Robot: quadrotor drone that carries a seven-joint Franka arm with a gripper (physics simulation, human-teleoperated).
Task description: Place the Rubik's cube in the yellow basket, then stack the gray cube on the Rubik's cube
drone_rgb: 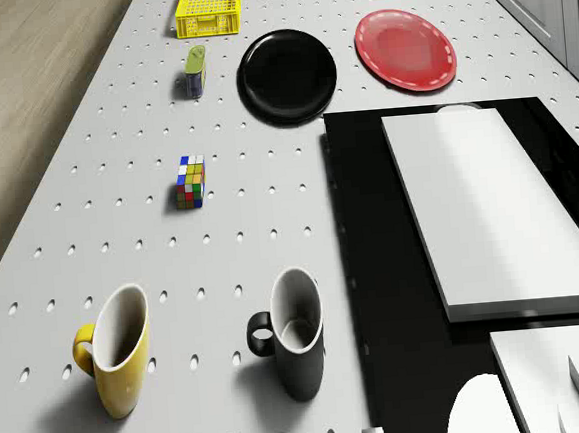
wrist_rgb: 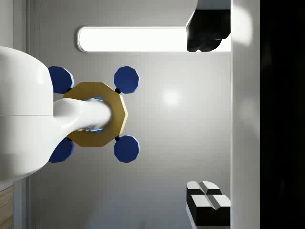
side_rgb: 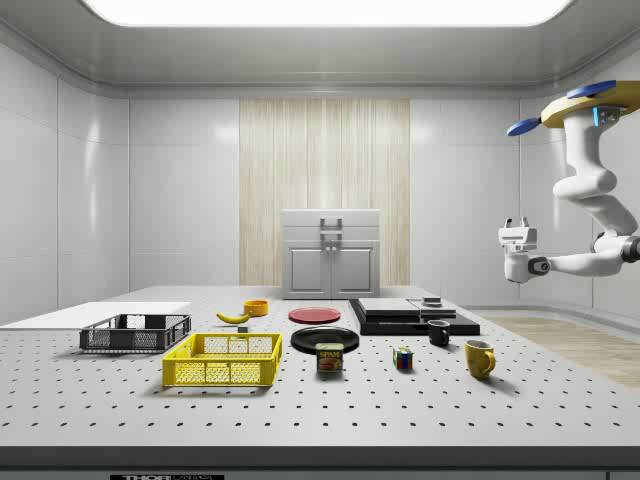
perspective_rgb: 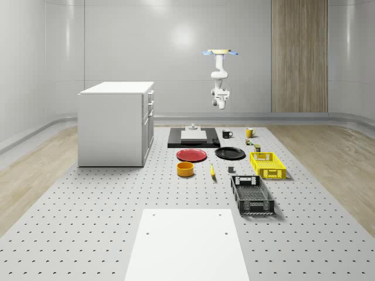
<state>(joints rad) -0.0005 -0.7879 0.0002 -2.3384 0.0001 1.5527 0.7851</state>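
The drone (perspective_rgb: 221,53) hovered high in the air past the table's far end, above the black tray (perspective_rgb: 194,139) and the mugs, with its arm (perspective_rgb: 218,76) hanging beneath and the gripper (side_rgb: 515,234) well clear of everything on the perforated table (perspective_rgb: 105,205). In the wrist view the two fingers (wrist_rgb: 208,202) stood apart, with nothing between them, and the camera looked up at the gold drone body and its blue rotors. The Rubik's cube (drone_rgb: 190,181) sat on the table on its own, and in the drone view it lay at about eleven o'clock from the black mug (drone_rgb: 295,332), with the yellow mug (drone_rgb: 115,353) just beside that one (both upright). The yellow basket (perspective_rgb: 267,164) lay well apart from the cube, and in the whole-scene view the black basket (perspective_rgb: 252,195) sat at roughly seven o'clock from it. The small gray cube (perspective_rgb: 231,170) rested on the table between the yellow basket and the banana (perspective_rgb: 212,171). A black plate (drone_rgb: 287,73), a red plate (drone_rgb: 406,50) and a tin can (drone_rgb: 195,70) lay in between.
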